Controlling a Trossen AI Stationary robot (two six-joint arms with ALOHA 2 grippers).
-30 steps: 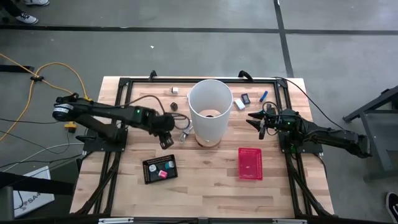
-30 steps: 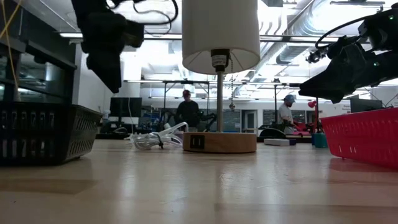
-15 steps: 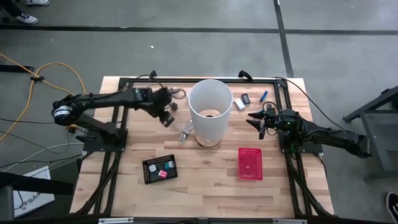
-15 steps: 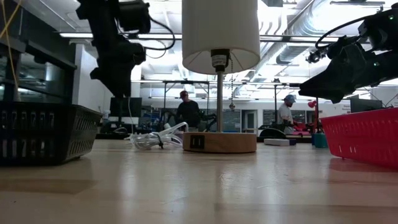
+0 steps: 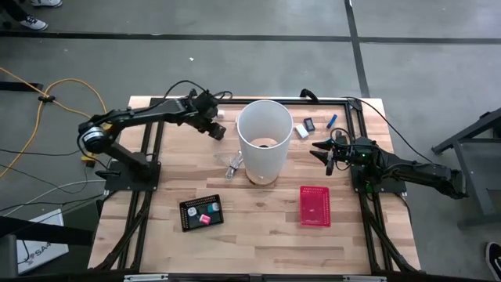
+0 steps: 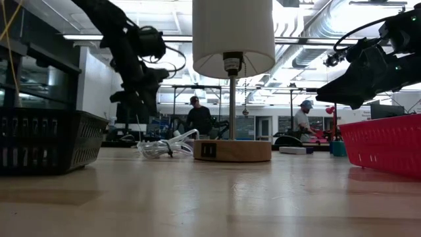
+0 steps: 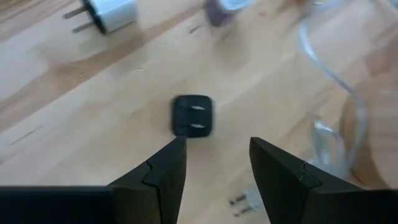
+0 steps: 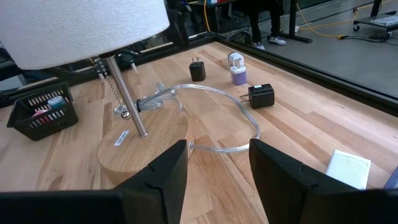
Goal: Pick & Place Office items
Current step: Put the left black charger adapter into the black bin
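My left gripper (image 7: pixel 217 148) stands open above the table's far left part (image 5: pixel 217 131), left of the lamp. Just beyond its fingertips a small black plug adapter (image 7: pixel 192 116) lies flat on the wood, prongs up, clear of both fingers. Farther off lie a white charger (image 7: pixel 112 14) and a purple bit (image 7: pixel 217 11). My right gripper (image 8: pixel 217 163) hangs open and empty right of the lamp (image 5: pixel 327 153). A white block (image 5: pixel 302 131), a black piece (image 5: pixel 310 124) and a blue stick (image 5: pixel 332 121) lie at the far right.
A lamp with a tall white shade (image 5: pixel 264 137) stands mid-table on a round wooden base (image 8: pixel 143 146), its clear cord (image 7: pixel 329 74) looping near the plugs. A black tray (image 5: pixel 201 213) with small pieces sits near left, a red mesh basket (image 5: pixel 315 205) near right.
My left gripper has swung from beside the lamp's near-left side toward the table's far edge, sinking a little and rolling as it went; its fingers stay open and empty. The right arm has kept still.
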